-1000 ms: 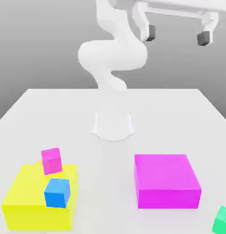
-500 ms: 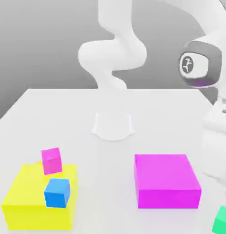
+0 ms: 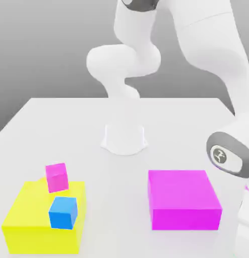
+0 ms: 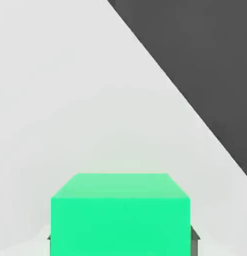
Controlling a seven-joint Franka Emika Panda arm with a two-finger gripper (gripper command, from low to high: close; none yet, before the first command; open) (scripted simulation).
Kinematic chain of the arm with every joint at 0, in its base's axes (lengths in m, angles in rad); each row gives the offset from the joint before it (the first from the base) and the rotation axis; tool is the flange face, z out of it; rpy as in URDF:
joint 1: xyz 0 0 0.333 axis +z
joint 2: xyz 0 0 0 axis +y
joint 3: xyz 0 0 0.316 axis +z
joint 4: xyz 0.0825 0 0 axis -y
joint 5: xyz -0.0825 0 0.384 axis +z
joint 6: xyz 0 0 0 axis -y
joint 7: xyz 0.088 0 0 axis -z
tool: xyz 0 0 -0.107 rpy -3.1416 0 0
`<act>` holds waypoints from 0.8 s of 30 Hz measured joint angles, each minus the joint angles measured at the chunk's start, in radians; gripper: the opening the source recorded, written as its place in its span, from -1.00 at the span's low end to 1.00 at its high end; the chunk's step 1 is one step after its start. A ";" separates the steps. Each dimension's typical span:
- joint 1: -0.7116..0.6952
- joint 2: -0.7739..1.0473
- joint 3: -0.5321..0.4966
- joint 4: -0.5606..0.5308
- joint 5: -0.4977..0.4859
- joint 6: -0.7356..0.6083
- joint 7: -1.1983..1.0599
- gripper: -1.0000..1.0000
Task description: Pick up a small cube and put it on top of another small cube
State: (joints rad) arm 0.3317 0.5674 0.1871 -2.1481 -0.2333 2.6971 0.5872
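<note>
The white two-finger gripper (image 4: 120, 246) was clamped on the small plain green cube (image 4: 120, 220), low over the white table (image 3: 121, 201); in the exterior view, a large magenta block (image 3: 184, 199) lay lower right of centre; at lower left, small magenta (image 3: 57, 178) and blue (image 3: 63, 212) cubes appeared against a large yellow block (image 3: 41, 227).
</note>
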 joint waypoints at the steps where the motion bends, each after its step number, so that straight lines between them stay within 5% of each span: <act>1: -0.006 -0.023 0.008 -0.006 0.009 -0.018 -0.006 -1.00; 5: -0.045 -0.158 0.022 -0.048 0.064 -0.107 -0.017 -1.00; 24: -0.572 -0.848 -0.322 -0.496 0.163 -0.333 0.669 -1.00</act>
State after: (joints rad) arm -0.2406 -0.2809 -0.1346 -2.6437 -0.0707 2.3637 1.2563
